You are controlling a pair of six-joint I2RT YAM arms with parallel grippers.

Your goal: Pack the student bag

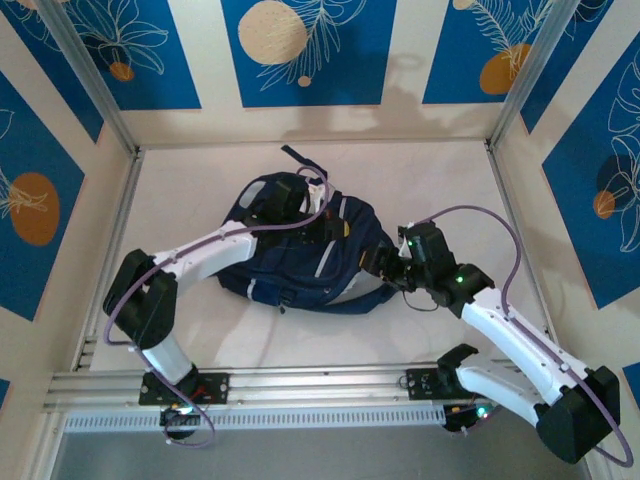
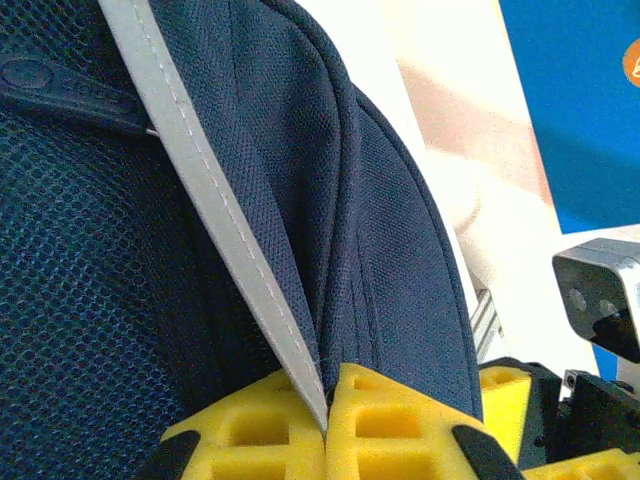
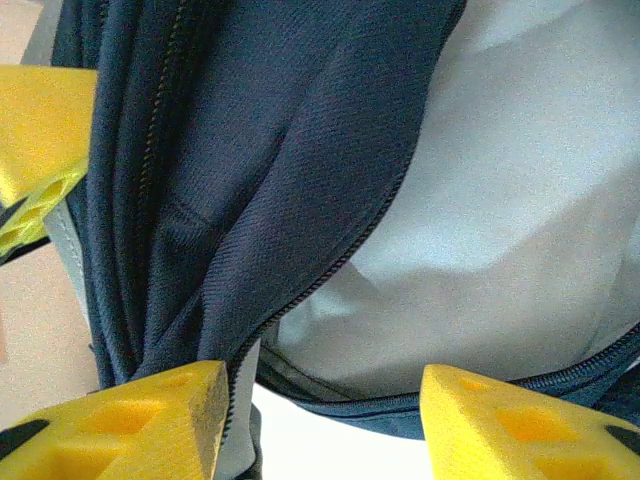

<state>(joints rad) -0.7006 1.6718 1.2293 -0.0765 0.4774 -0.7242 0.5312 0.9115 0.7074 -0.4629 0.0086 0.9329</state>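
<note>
The student bag [image 1: 300, 255] is navy blue with a grey-white stripe [image 2: 230, 240], dark blue mesh [image 2: 80, 320] and a pale grey lining [image 3: 500, 200]. The left hand [image 2: 328, 425] and right hand [image 3: 320, 420] have bright yellow fingers [image 2: 400, 430]. Both arms [image 1: 210, 250] are white with black joints and purple cables [image 1: 478, 209]. Cream walls [image 1: 205, 70] carry blue panels [image 1: 350, 70] with white leaf outlines and peach discs; the bench [image 1: 200, 190] is off-white

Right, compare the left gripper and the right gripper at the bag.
The left gripper is shut, pinching a fold of the student bag along its grey stripe; the right gripper stands open, bag fabric against one finger. In the top view the left sits over the bag's upper part, the right at its right edge. Both have yellow fingers.
</note>
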